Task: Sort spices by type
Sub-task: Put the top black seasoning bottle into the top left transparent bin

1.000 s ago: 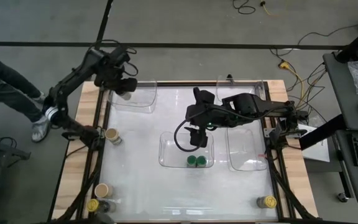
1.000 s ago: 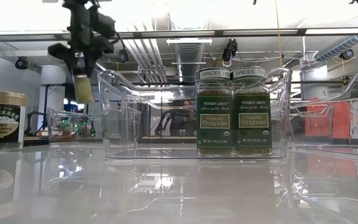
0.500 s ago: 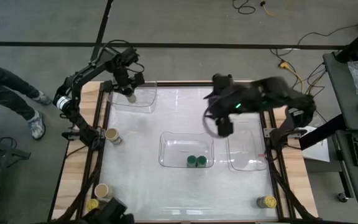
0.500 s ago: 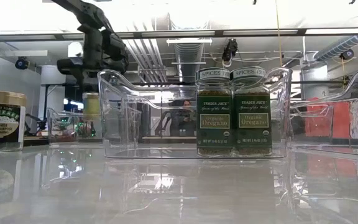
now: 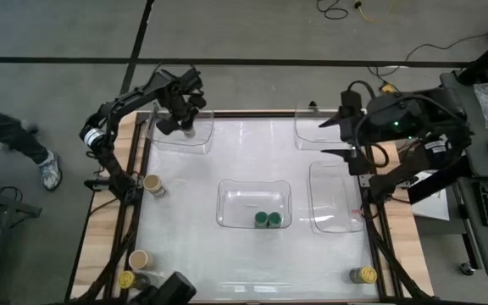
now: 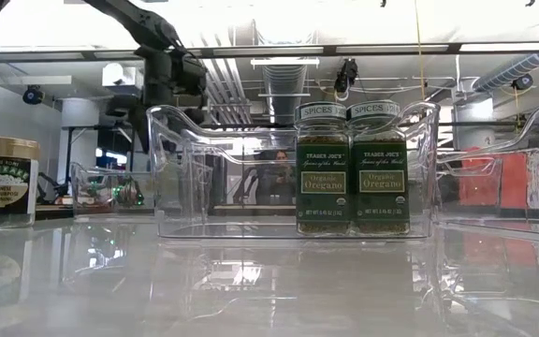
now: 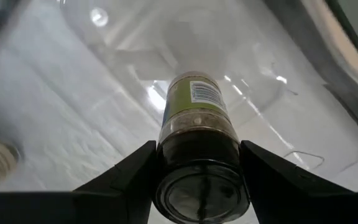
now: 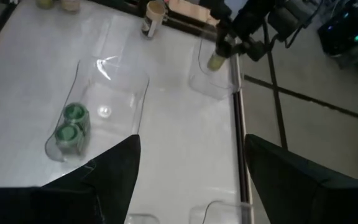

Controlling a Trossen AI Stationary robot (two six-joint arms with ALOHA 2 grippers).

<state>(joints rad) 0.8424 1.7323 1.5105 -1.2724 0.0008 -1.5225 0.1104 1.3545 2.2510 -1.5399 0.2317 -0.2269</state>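
My left gripper [image 5: 179,121] is over the clear tray [image 5: 169,141] at the table's far-left corner, shut on a spice jar [image 7: 193,109] with a dark lid and a yellow-green label. Two green-lidded jars [image 5: 268,220] labelled oregano [image 6: 352,168] stand upright in the centre tray [image 5: 227,203]. Two tan-lidded jars [image 5: 152,184] [image 5: 139,258] stand along the left edge. One yellow-lidded jar [image 5: 126,278] is at the near-left corner and another [image 5: 363,275] at the near-right. My right gripper [image 5: 343,135] is open, raised above the right side, holding nothing. My left gripper pinches the jar's lid end [image 7: 201,180] between its two fingers [image 7: 129,180], one on each side. The fingers come from above, pointing down, and the jar hangs below them into the far-left tray. Whether its base touches the tray floor cannot be told.
Two more clear trays sit on the right side, one at mid-table [image 5: 337,199] and one at the far edge [image 5: 312,127]. The white tabletop [image 5: 202,254] has open room toward the near edge. A person's legs [image 5: 15,140] show beyond the table's left side.
My right gripper has drawn back from over the centre tray toward the table's right edge, holding nothing. My left gripper has carried its jar rightward from the far-left corner over the far-left tray and lowered it into the tray.
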